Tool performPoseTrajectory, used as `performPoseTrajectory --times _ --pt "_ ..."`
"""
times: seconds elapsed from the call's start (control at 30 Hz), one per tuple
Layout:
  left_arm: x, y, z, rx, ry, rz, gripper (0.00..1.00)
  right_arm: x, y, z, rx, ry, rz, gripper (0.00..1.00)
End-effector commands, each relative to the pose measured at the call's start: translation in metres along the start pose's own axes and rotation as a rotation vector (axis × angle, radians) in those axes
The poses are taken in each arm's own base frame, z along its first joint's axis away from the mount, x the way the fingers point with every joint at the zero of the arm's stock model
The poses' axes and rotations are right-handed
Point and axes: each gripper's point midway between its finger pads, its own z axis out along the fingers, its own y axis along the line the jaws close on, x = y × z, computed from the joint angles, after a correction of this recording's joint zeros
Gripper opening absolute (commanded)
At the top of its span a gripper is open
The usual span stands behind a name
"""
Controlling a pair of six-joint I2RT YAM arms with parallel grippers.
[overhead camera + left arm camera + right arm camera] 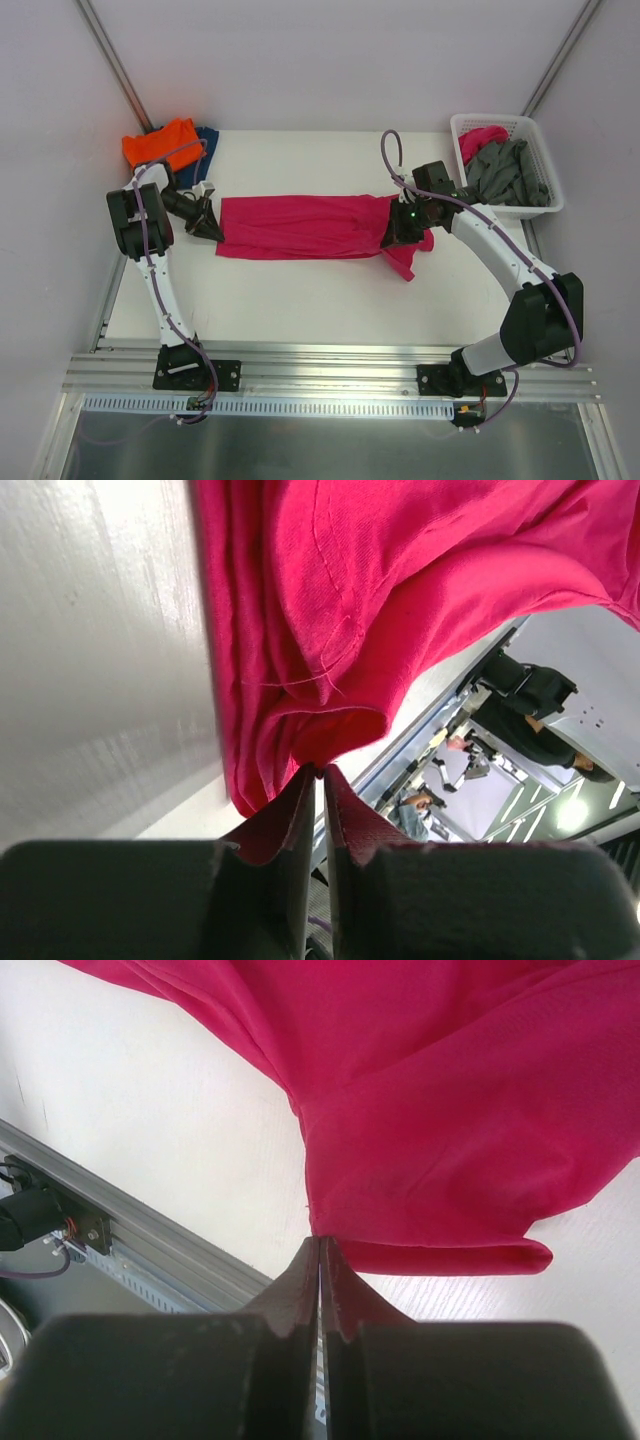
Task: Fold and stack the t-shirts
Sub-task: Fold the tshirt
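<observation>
While the left tool (320, 775) and right tool (320, 1245) pinch its ends, the magenta t-shirt (300, 225) lies stretched, creased.

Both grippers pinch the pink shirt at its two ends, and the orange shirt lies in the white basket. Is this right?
Not quite. The orange shirt lies at the table's far left corner, not in the white basket; the top view shows it. The left gripper and right gripper do pinch the pink shirt at its ends.
</observation>
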Motion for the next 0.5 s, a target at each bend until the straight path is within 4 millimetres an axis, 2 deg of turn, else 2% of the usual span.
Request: performPoseTrajectory --times 0.0,0.1,0.23,0.37,0.43,0.47 --pt "-0.001 -0.007 -0.006 0.016 -0.009 0.009 0.07 -0.010 0.002 -0.008 0.003 -0.046 -0.013 0.01" --pt "-0.001 -0.008 -0.006 0.024 -0.012 0.008 0.00 -0.010 0.001 -0.009 0.007 -0.048 -0.038 0.00" --pt "-0.001 -0.014 -0.009 0.035 -0.024 0.023 0.00 -0.010 0.001 -0.009 0.009 -0.051 -0.045 0.01" --pt "0.005 -0.030 -0.020 0.039 -0.056 0.056 0.00 -0.010 0.000 -0.013 0.011 -0.061 -0.049 0.01" --pt "0.013 -0.038 -0.024 0.043 -0.056 0.065 0.00 -0.010 -0.002 -0.016 0.015 -0.070 -0.042 0.01" --pt "0.017 -0.047 -0.034 0.039 -0.087 0.092 0.00 -0.010 -0.003 -0.016 0.017 -0.074 -0.041 0.01"
